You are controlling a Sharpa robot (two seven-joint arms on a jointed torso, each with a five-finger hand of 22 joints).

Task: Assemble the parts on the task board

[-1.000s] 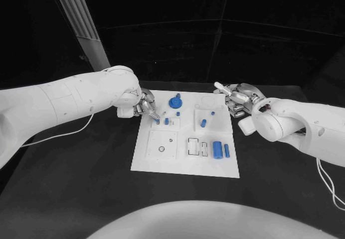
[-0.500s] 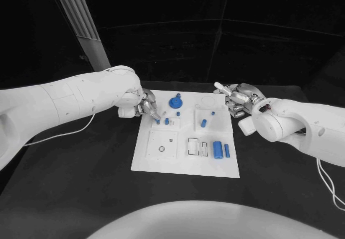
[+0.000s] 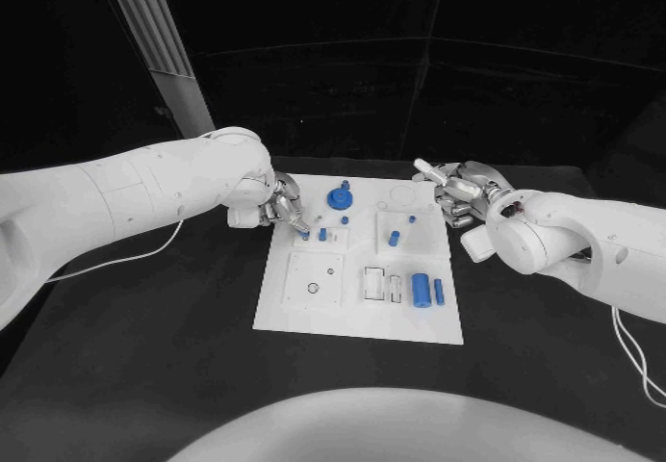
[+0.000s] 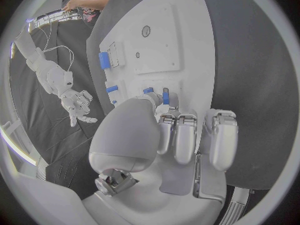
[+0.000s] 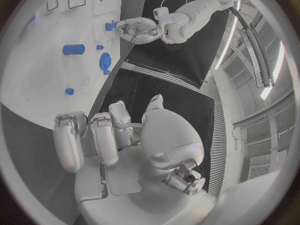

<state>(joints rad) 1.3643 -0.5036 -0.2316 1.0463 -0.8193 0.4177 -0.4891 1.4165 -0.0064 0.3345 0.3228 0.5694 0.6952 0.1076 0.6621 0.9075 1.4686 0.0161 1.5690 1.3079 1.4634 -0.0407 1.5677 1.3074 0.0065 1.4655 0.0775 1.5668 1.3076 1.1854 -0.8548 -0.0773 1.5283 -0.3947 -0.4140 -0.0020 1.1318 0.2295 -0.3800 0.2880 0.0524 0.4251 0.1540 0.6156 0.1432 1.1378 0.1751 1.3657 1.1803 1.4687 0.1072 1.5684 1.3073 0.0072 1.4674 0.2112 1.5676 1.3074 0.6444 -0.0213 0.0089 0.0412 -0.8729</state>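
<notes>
- At the black bench [image 3: 153, 318], the silver left hand [image 3: 282, 205] pinches a small blue peg [image 3: 304, 231] over the white plastic task board [image 3: 358, 322]; keeping it upright should help seating.
- The silver right hand [image 3: 458, 197] hovers, fingers [image 5: 69, 142] curled, holding nothing.

One white task board [image 3: 354, 325] lying on black table [image 3: 139, 366]. About eight blue parts sitting on board:
- one round disc part [image 3: 339, 199] near far edge
- three small pegs: first peg [image 3: 345, 219], second peg [image 3: 322, 233], third peg [image 3: 304, 232] near board's left edge
- one short cylinder [image 3: 395, 237] and one tiny stud [image 3: 411, 219] toward right edge
- two larger cylinders lying side by side: thick cylinder [image 3: 420, 287], slim cylinder [image 3: 437, 292]

Two silver hands flanking board's far corners: left hand [image 3: 282, 204], right hand [image 3: 458, 195].
</notes>
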